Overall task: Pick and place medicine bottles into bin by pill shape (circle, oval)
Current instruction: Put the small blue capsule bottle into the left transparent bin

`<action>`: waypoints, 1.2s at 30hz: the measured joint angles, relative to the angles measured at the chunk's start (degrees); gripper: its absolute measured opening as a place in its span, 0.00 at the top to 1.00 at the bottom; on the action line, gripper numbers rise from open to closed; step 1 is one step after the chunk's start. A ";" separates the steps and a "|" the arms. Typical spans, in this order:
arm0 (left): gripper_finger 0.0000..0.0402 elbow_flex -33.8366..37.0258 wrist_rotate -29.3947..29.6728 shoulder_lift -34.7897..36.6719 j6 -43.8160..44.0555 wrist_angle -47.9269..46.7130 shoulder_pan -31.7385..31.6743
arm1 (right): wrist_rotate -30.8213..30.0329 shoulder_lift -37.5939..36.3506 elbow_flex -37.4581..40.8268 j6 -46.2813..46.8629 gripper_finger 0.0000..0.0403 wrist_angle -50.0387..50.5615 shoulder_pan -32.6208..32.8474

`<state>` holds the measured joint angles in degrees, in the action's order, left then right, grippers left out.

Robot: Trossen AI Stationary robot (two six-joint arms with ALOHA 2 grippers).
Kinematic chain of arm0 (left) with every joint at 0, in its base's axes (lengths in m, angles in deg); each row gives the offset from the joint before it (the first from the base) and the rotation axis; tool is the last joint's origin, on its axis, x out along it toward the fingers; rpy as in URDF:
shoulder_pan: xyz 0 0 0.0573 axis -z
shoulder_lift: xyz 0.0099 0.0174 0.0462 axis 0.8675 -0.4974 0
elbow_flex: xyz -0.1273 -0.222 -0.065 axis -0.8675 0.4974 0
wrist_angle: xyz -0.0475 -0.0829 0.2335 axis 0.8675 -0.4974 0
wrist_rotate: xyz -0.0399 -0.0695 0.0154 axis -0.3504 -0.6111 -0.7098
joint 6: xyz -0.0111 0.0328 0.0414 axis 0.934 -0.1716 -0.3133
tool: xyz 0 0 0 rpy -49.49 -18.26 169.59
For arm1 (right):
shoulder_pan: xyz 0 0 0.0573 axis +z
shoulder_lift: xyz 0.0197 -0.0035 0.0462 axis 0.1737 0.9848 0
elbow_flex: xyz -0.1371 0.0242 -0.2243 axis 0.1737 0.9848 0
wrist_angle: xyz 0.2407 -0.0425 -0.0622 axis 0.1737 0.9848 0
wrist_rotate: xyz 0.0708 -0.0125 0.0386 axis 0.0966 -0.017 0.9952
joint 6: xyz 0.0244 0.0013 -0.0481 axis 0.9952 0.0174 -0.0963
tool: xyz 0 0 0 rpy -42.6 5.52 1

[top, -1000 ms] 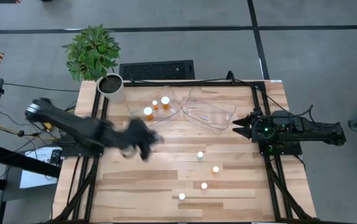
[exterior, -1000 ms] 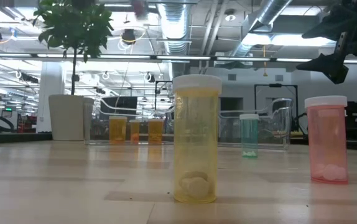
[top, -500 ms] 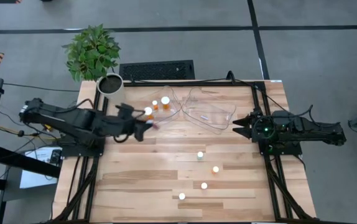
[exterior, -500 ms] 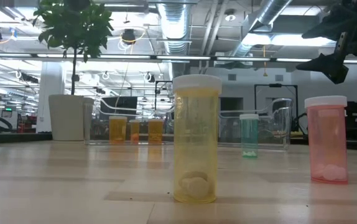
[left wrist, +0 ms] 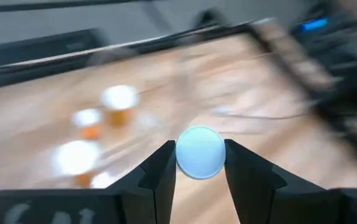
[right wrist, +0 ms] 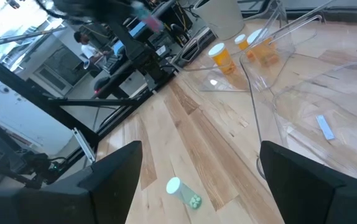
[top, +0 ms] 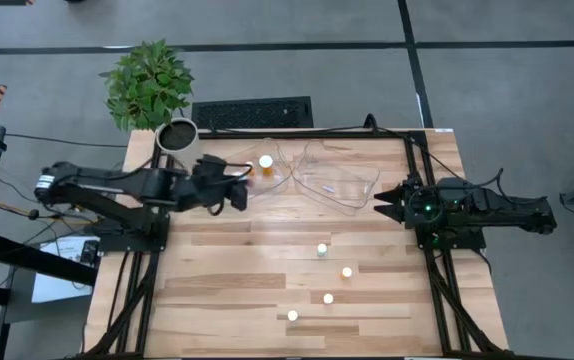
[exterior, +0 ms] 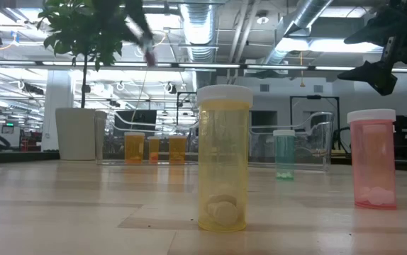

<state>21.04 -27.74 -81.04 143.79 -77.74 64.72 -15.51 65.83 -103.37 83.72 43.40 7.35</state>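
Note:
My left gripper (top: 239,190) is shut on a small bottle with a round white cap (left wrist: 200,152) and hangs above the near left side of the left clear bin (top: 259,172). In the low view the bottle (exterior: 145,39) looks pinkish, high up. Several orange bottles (left wrist: 117,102) stand in that bin. A teal (top: 321,249), a yellow (exterior: 223,159), a pink (exterior: 372,159) and one more bottle (top: 292,315) stand upright on the table. My right gripper (top: 382,203) is open and empty at the table's right edge. My left gripper pinches the bottle at its cap end (left wrist: 185,163) between its two fingers, one on each side of the round cap. The cap's top faces the wrist camera. The bottle is lifted clear, above the bin and the table.
A second clear bin (top: 339,178) stands right of the first and holds only a small label. A white pot with a green plant (top: 177,138) stands at the table's far left corner. Bare wood lies in the near left of the table.
My left gripper has gone from the table's middle left toward the far edge, ending at the left bin's near side. The fingers stay shut. My right arm has kept still, and the bottles on the table have not moved.

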 joint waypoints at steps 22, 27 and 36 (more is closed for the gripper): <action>0.70 -0.02 -10.11 -26.58 -14.86 12.61 -17.87 | 0.00 0.00 0.00 0.00 0.17 1.80 0.00; 0.70 -0.02 -10.04 -28.54 -13.65 12.56 -17.96 | 0.00 0.00 0.00 0.00 0.17 1.98 0.00; 0.70 2.74 -8.58 -29.08 -11.93 17.94 -17.96 | 0.00 -0.01 0.00 0.00 0.17 2.73 0.00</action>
<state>23.78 -36.32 -110.12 131.86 -59.80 46.76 -15.51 65.81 -103.37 83.72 46.13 7.35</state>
